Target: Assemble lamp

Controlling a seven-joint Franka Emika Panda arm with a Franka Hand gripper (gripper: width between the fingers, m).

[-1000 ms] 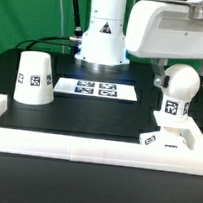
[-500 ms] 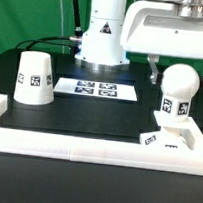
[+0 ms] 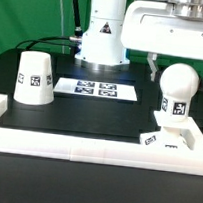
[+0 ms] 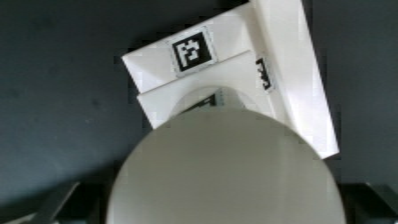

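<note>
the arm (image 3: 102,29) is arching forward overhead; its gripper (image 3: 181,69) is pointing straight down, fingers (image 3: 153,64) standing wide apart

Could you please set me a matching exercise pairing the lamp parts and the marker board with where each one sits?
Things:
1. shade
2. bulb
3. base
4. marker board

Places:
A. lying flat, mid-scene
B. upright on the base
C. standing alone at the exterior view's left
D. against the white rail at the exterior view's right

Pairs: 1-C, 2-B, 3-D, 4-A.
</note>
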